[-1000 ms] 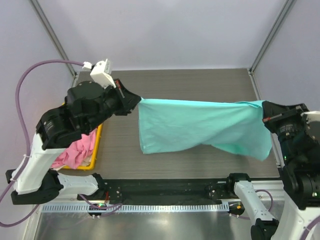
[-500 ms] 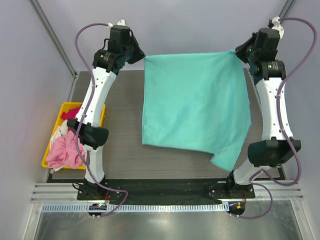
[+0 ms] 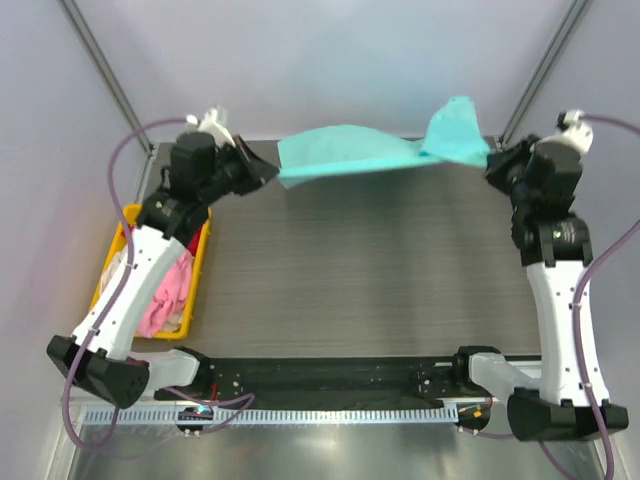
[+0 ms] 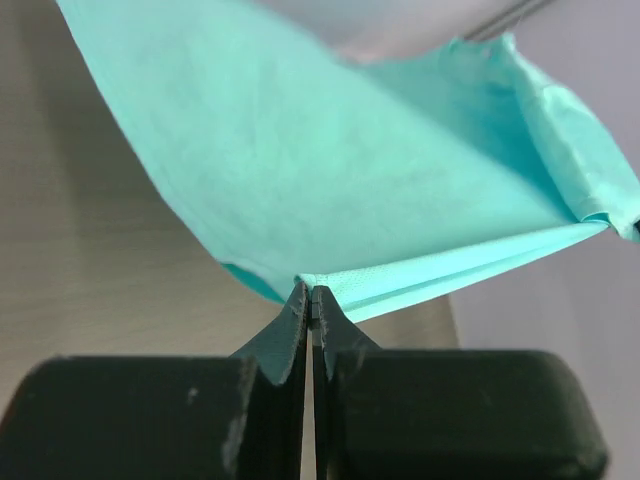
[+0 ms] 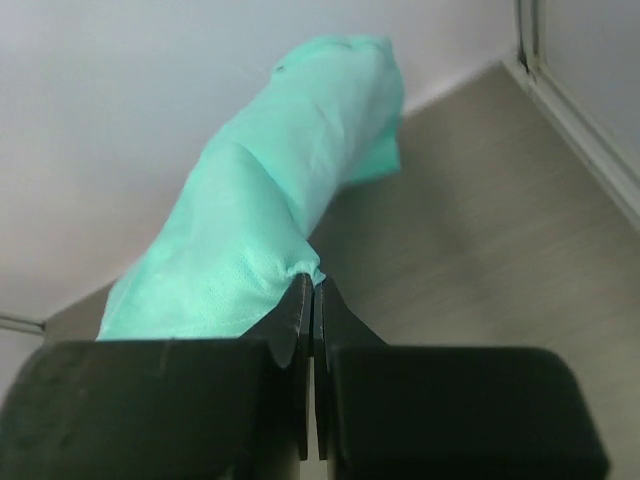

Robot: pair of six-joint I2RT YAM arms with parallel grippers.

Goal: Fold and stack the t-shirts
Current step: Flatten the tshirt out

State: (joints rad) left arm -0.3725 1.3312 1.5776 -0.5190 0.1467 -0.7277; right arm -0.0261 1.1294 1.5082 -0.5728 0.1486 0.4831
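Note:
The teal t-shirt (image 3: 350, 157) hangs stretched in the air across the far edge of the table, one part flung up at the right. My left gripper (image 3: 272, 172) is shut on its left corner; in the left wrist view the cloth (image 4: 340, 180) fans out from my shut tips (image 4: 312, 300). My right gripper (image 3: 490, 160) is shut on its right corner; the right wrist view shows the cloth (image 5: 260, 230) bunched at my tips (image 5: 312, 285). A pink shirt (image 3: 165, 300), a magenta-red one (image 3: 192, 242) and a whitish one (image 3: 115, 265) lie in the bin.
A yellow plastic bin (image 3: 196, 290) stands at the table's left edge under my left arm. Metal frame posts (image 3: 100, 70) rise at the back corners. The dark wood-grain tabletop (image 3: 370, 270) spans the middle.
Both arms have swung down and forward from a high hold. The teal shirt, spread wide and hanging half a second ago, is now flung into a narrow band along the far edge.

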